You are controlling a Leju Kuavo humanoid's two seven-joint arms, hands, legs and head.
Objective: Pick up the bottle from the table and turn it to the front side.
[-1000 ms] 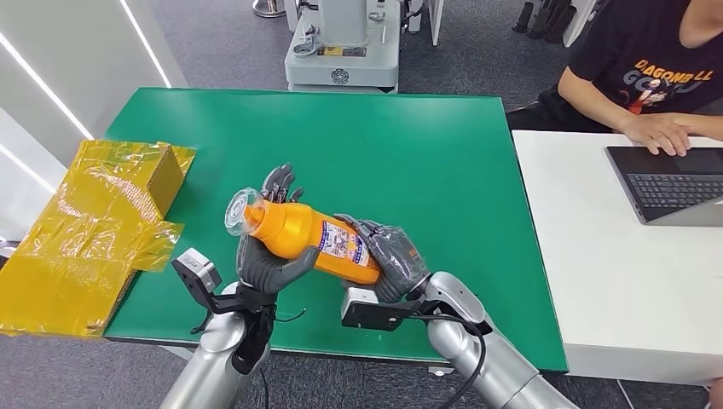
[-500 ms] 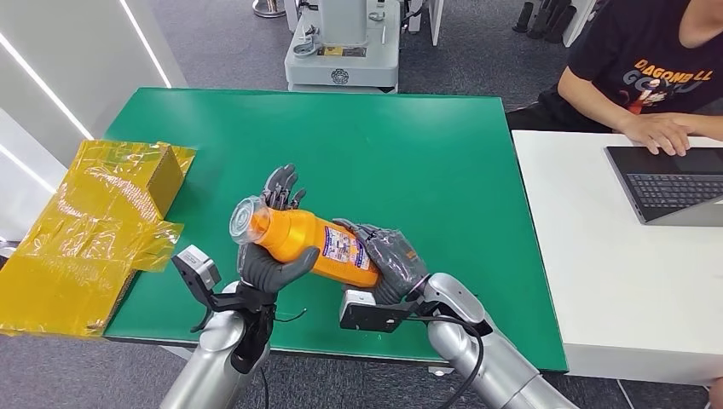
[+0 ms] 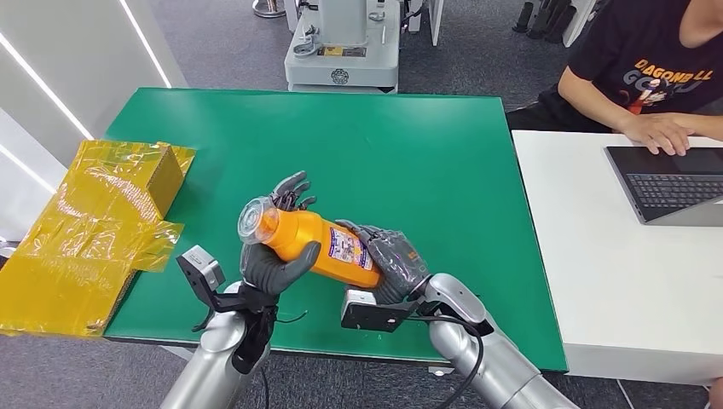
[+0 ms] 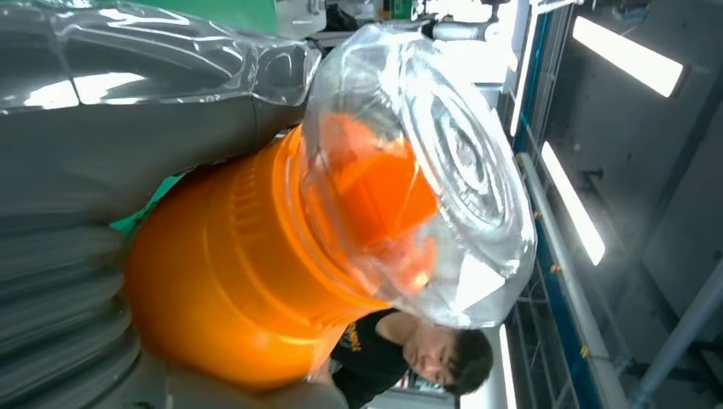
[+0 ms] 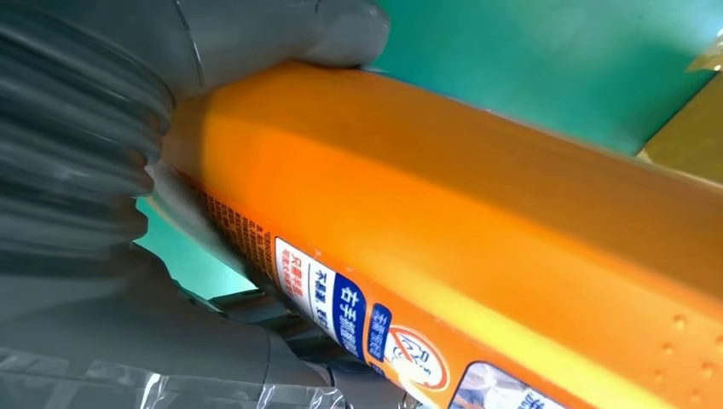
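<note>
Lifted off the green table (image 3: 443,162), the orange bottle (image 3: 317,243) is gripped at its base by the right hand (image 3: 394,260) and cradled near its capped neck by the left hand (image 3: 274,256), its label only partly turned forward.

The bottle (image 3: 311,243) lies on its side above the near part of the bench (image 3: 409,145), held between both hands: the left hand (image 3: 274,256) is at its capped end, on the left, and the right hand (image 3: 394,260) at its base, on the right. A wrapped box (image 3: 94,230) sits at the bench's left edge. To the right stands a second table (image 3: 597,273), bearing a laptop (image 3: 669,183) at which a person (image 3: 648,68) sits. A machine (image 3: 343,43) stands behind the bench.
</note>
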